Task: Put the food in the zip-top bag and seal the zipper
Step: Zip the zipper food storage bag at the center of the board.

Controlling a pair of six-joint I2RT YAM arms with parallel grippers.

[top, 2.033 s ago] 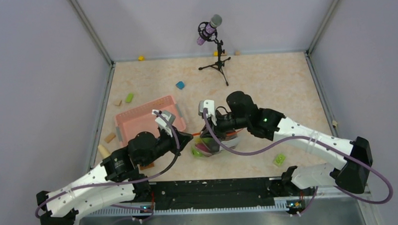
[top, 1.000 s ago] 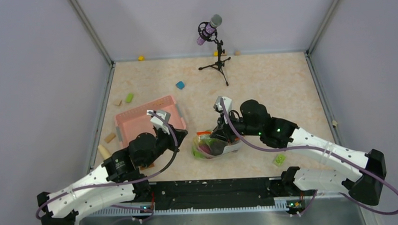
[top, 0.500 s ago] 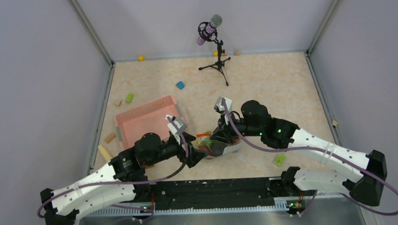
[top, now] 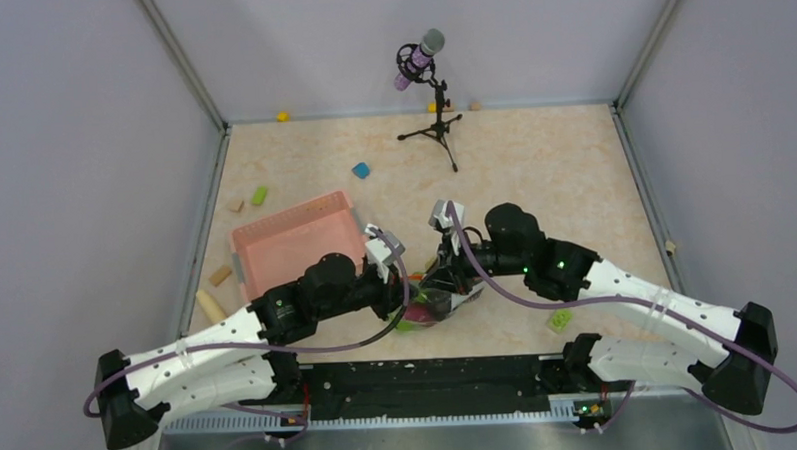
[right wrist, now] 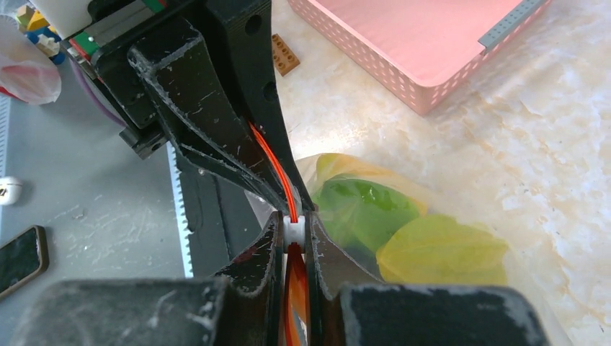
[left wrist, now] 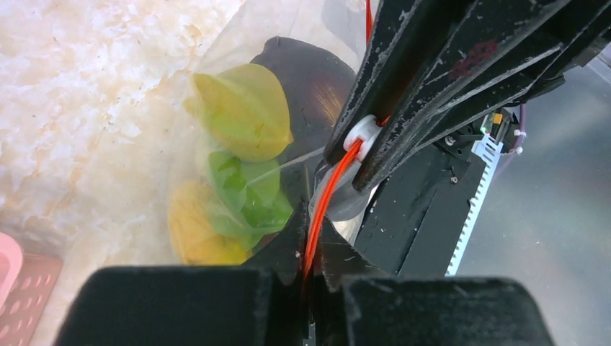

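Note:
The zip-top bag [top: 429,306] lies on the table between my grippers, with the food inside: a yellow-green piece [left wrist: 241,108], a bright green piece [left wrist: 245,194], a yellow piece [left wrist: 189,229] and a dark brown piece [left wrist: 310,79]. My left gripper [left wrist: 311,210] [top: 402,290] is shut on the orange-red zipper [left wrist: 328,191]. My right gripper [right wrist: 293,216] [top: 442,276] is shut on the white slider [right wrist: 293,231], right against the left fingers [right wrist: 216,115]. The slider also shows in the left wrist view [left wrist: 364,133].
The pink basket [top: 293,244] stands just left of the bag. A microphone stand [top: 432,99] is at the back. Blue [top: 361,170], green [top: 259,195] and tan blocks [top: 221,276] lie around; a green piece [top: 560,319] lies right. A brown block [right wrist: 284,54] lies by the basket.
My left arm has swung right from beside the basket to the bag and shut on the zipper strip. My right gripper has stayed at the bag's mouth.

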